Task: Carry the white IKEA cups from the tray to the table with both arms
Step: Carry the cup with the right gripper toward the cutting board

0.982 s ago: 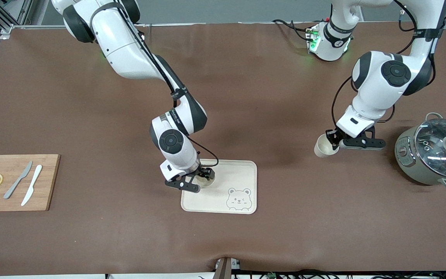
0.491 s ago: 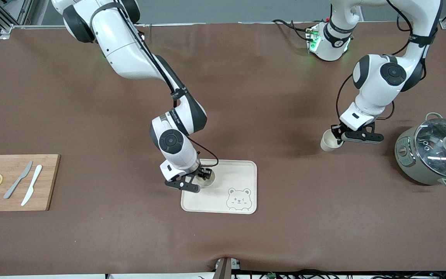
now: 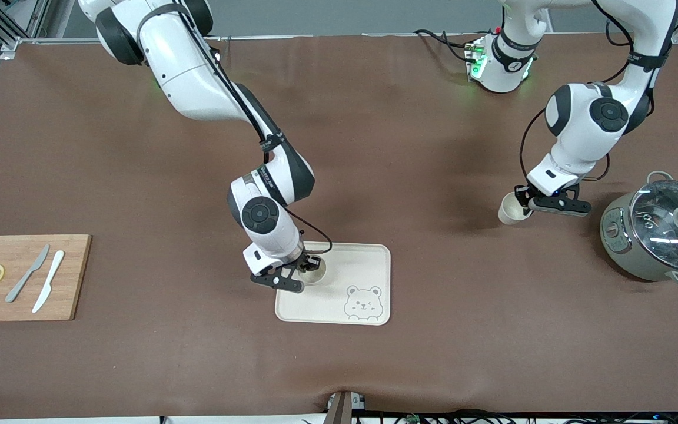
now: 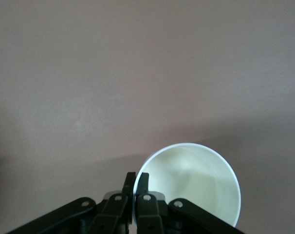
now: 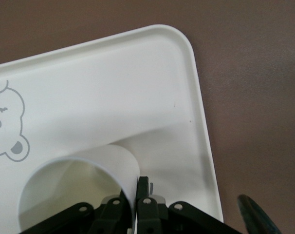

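Note:
My right gripper (image 3: 308, 266) is shut on the rim of one white cup (image 3: 315, 271), which stands on the cream bear-printed tray (image 3: 368, 259) near the tray's corner toward the robots and the right arm's end. In the right wrist view the fingers pinch the cup wall (image 5: 89, 180) over the tray (image 5: 113, 97). My left gripper (image 3: 521, 201) is shut on the rim of the other white cup (image 3: 511, 211) and holds it tilted above the bare brown table. In the left wrist view that cup (image 4: 196, 180) is pinched at its rim.
A grey-green pot with a glass lid (image 3: 660, 229) stands at the left arm's end, close beside the left gripper. A wooden cutting board (image 3: 27, 277) with two knives and lemon slices lies at the right arm's end.
My left gripper has carried its cup down and toward the pot's side over the last second. The right gripper and its cup have stayed on the tray.

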